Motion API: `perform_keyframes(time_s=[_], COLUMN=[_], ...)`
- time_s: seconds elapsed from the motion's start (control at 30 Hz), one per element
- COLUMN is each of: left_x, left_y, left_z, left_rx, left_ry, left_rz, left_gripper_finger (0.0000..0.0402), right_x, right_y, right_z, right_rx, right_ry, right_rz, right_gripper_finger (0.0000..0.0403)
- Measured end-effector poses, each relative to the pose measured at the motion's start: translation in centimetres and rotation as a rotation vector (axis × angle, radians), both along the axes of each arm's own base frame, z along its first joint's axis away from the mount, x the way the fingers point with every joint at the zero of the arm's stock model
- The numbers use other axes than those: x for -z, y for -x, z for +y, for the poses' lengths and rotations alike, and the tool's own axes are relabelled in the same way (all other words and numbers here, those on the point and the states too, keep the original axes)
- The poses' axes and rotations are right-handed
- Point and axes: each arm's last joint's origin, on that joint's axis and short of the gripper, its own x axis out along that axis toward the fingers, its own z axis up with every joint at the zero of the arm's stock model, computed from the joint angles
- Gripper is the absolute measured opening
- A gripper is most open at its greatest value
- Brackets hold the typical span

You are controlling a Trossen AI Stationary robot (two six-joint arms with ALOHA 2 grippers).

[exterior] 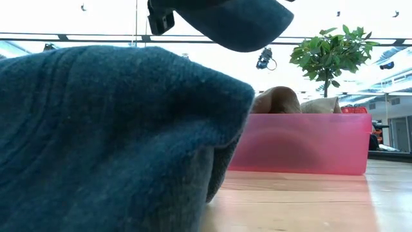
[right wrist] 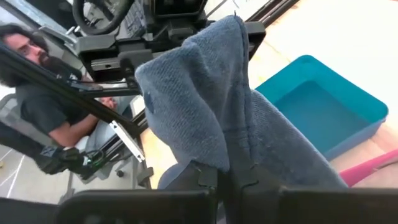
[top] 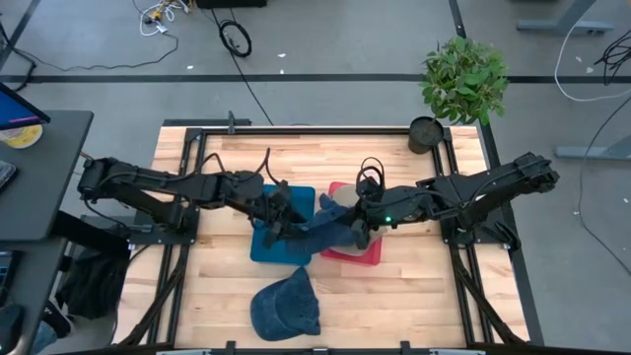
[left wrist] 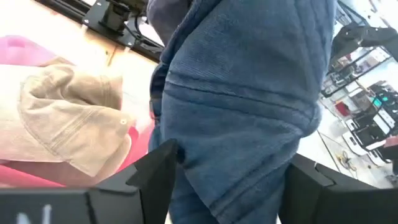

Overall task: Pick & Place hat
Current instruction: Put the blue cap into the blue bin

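A blue denim hat point(top: 320, 229) hangs in the air between my two grippers, over the gap between a teal bin point(top: 258, 247) and a pink bin point(top: 367, 252). Its brim point(exterior: 238, 22) shows at the top of the low view. My left gripper point(top: 279, 219) is half open around the hat from the left and my right gripper point(top: 357, 225) is shut on it from the right. A second blue hat point(top: 286, 306) lies flat on the table near the near edge and fills the low view point(exterior: 96, 129). A tan hat point(top: 340, 200) rests inside the pink bin. My left gripper point(left wrist: 230, 180) has the blue hat's crown point(left wrist: 236, 112) between its two fingers point(left wrist: 155, 174), which stand wide apart with bunched cloth filling the gap. It comes level from the table's left. The hat is lifted clear. My right gripper point(right wrist: 229, 180) pinches a bunched fold of the blue hat's cloth point(right wrist: 224, 149) between its nearly closed fingers point(right wrist: 202, 180). It comes from the table's right. The cloth stands up beyond the fingers, clear of the teal bin point(right wrist: 317, 106).
A potted plant point(top: 463, 77) stands at the table's far right corner. The teal and pink bins sit side by side mid-table. Bare wood lies at the near right and far left. A person point(right wrist: 43, 106) sits beyond the table's edge.
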Motion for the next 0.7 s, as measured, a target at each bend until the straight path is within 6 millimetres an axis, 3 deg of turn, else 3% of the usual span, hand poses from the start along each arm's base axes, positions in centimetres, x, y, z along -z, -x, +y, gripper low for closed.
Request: perform_keyframes(time_s=[0.2,0.37,0.4,0.7], left_x=[-0.2,-0.2,-0.2,0.9], left_y=[-0.1,-0.1,-0.1,0.9], left_z=[0.3,0.9,0.9,2.5], left_rx=[-0.021,0.033,0.044,0.312], left_ry=[0.009,0.042,0.046,0.125], left_rz=[-0.021,-0.013,-0.013,0.122], left_gripper_finger=[0.0178,0.0032,0.0019,0.0005], right_x=[0.0,0.0,0.0,-0.3], right_y=[0.0,0.0,0.0,-0.2], right_z=[0.0,0.1,0.1,0.4], right_rx=[-0.021,-0.042,-0.053,-0.195], right_ry=[-0.008,-0.016,-0.021,-0.04], right_rz=[0.0,0.002,0.004,-0.015], right_gripper_finger=[0.0,0.0013,0.0016,0.0049])
